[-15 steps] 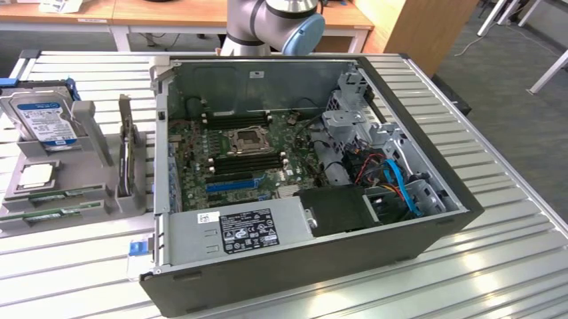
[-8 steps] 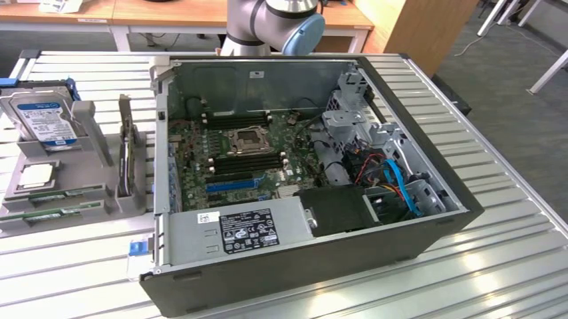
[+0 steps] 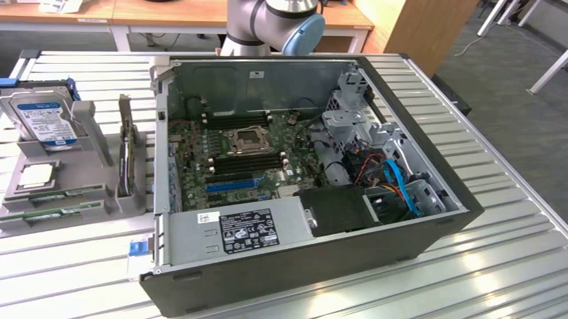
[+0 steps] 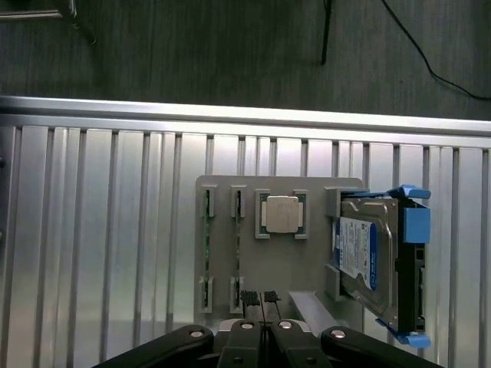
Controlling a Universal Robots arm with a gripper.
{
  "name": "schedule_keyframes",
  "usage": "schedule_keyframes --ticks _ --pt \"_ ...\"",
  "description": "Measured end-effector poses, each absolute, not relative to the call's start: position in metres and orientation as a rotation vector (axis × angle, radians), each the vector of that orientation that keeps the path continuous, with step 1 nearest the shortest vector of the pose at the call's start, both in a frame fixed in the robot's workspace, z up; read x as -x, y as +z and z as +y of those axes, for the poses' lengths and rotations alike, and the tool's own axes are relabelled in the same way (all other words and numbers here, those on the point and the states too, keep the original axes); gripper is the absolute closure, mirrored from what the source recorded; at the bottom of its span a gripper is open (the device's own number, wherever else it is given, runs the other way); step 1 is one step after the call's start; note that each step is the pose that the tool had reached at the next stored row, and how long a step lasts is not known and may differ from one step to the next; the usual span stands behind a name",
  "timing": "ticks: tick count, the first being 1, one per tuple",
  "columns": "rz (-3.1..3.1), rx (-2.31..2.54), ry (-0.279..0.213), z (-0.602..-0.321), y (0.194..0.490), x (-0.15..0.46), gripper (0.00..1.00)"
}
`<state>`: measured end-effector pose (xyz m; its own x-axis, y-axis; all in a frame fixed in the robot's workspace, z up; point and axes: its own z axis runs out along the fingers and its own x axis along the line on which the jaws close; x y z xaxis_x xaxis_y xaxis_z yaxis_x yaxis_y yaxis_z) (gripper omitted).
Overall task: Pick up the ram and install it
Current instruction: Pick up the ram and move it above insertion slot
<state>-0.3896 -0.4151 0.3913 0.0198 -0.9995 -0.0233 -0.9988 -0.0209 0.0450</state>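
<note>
Your gripper [image 4: 260, 298] was clenched, its black pads [image 4: 249, 297] pressed together with nothing between them. It hung over the near edge of the grey holder [image 4: 314, 253]. The ram [image 4: 236, 245] stood on edge in a slot of that holder, with a second stick [image 4: 207, 245] just beside it and the processor chip [image 4: 281, 213] on its other side. The holder sat on the slatted table [image 3: 497, 266], at the exterior view's left of the open computer case [image 3: 355, 259].

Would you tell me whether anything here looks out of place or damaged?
Nothing stands out: both ram sticks sit in the grey holder, the processor sits square in its pocket, the hard drive stands upright, and the open computer case looks intact.
</note>
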Motion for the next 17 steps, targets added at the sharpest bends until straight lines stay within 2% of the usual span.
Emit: schedule_keyframes --ticks 17 --pt "-2.172 -2.246 -0.075 -0.4151 0.3913 0.3896 0.90"
